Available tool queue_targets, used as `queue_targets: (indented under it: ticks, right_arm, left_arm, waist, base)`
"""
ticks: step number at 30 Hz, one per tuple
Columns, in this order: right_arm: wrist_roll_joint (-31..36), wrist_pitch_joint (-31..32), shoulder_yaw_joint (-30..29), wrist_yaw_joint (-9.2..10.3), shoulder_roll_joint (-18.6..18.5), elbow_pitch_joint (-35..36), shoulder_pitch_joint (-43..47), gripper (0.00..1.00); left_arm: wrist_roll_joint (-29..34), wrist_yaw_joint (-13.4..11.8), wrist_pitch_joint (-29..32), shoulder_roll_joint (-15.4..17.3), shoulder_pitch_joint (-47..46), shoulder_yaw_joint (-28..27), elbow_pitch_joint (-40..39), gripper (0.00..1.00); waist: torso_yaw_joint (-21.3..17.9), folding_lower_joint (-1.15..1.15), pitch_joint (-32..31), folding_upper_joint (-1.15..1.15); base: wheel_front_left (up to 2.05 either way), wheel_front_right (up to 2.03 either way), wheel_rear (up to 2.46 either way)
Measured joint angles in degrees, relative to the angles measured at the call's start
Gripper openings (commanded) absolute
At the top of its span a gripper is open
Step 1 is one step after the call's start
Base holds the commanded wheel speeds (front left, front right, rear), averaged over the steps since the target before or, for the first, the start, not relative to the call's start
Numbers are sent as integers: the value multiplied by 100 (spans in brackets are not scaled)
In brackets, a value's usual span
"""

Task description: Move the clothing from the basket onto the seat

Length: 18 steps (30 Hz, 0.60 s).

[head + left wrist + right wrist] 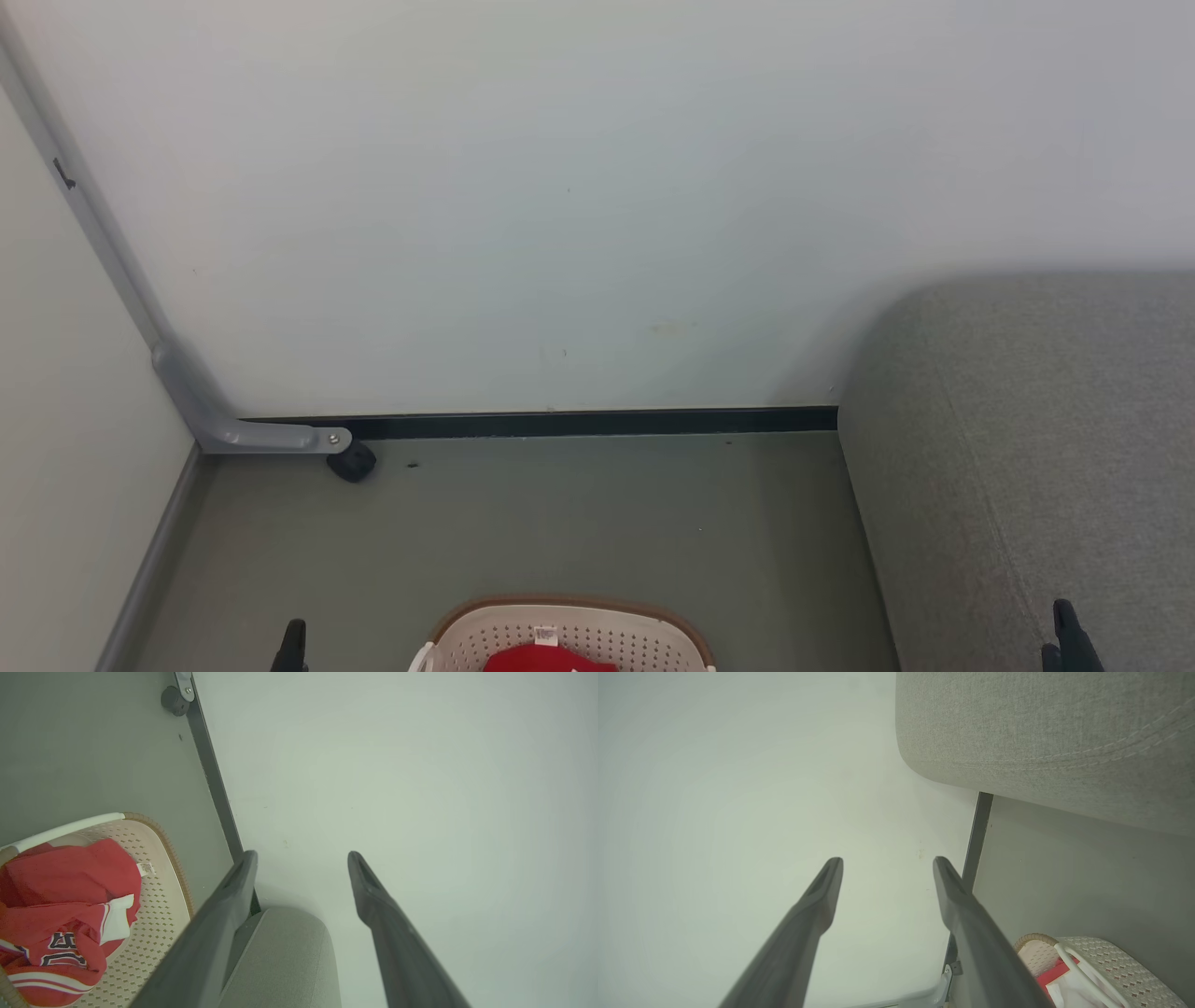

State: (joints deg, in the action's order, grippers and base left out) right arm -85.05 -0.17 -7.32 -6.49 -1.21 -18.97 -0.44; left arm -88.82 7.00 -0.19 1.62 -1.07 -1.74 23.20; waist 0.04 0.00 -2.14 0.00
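Head view, clothing (551,661) in basket (644,639), seat (1027,448) to its right, left tool (302,855) and right tool (888,860) wide, empty

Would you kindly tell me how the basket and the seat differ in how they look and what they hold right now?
The basket is cream-white plastic pierced with small holes and brown-rimmed; the seat is grey woven fabric with stitched seams. The basket holds the red clothing; the seat's visible part carries none. The seat is far larger than the basket. Both have rounded corners.
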Motion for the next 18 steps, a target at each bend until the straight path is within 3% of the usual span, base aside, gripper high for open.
queue_targets:
  ticks: [10, 18]
  right_arm:
    - [599, -202, -15, 144, -3, 220, 13, 100]
    - [1227, -353, 49, 181, -9, 491, 15, 100]
  left_arm:
    - [467, -4, -198, 1, -88, -86, -49, 100]
    - [1215, -208, -354, 8, -119, -123, -311, 100]
  waist:
    - [6, 0, -12, 0]
    - [16, 0, -6, 0]
  base:
    - [0, 0, 0]
    - [0, 0, 0]
